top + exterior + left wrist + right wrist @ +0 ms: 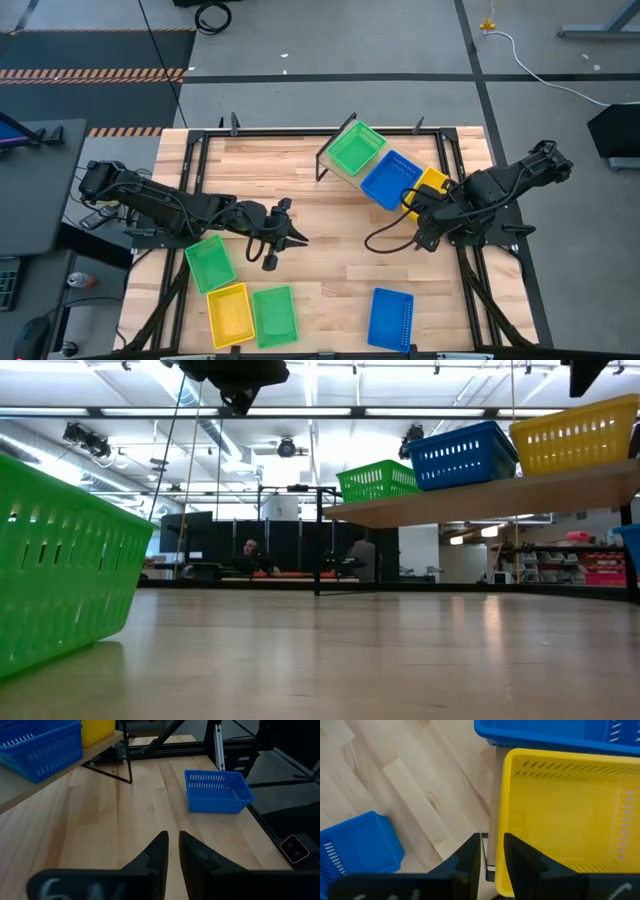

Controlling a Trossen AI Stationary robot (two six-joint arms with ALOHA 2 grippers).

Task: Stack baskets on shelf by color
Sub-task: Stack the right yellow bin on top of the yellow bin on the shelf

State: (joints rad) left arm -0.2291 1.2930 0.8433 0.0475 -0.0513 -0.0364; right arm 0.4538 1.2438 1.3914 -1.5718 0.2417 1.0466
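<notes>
Right gripper (pixel 492 851): hovering over the near edge of the yellow basket on the shelf (pixel 570 815), fingers a narrow slot apart with nothing between them; the basket's rim lies just beside one fingertip, not pinched.
Left gripper (pixel 283 238): out over the middle of the table, fingers nearly together and empty, pointing across toward the right arm.
Shelf (pixel 330 152): slanted across the back of the table, holding a green basket on the shelf (pixel 355 148), a blue basket on the shelf (pixel 390 179) and the yellow one, side by side in a row.
Loose blue basket (pixel 391 318): on the tabletop, front edge, right of centre; from the left claw it lies ahead and off to one side, its long axis running front to back. I judge the right arm the nearer of the two, and the blue one on the shelf sits just beside its claw.
Other loose baskets: a green basket (pixel 209 262), a yellow basket (pixel 229 314) and a second green basket (pixel 273 314) bunched at the front left, close under the left arm.
Count: seven baskets visible from above; I can't see more.
Writing: none legible on baskets, shelf or arms.
</notes>
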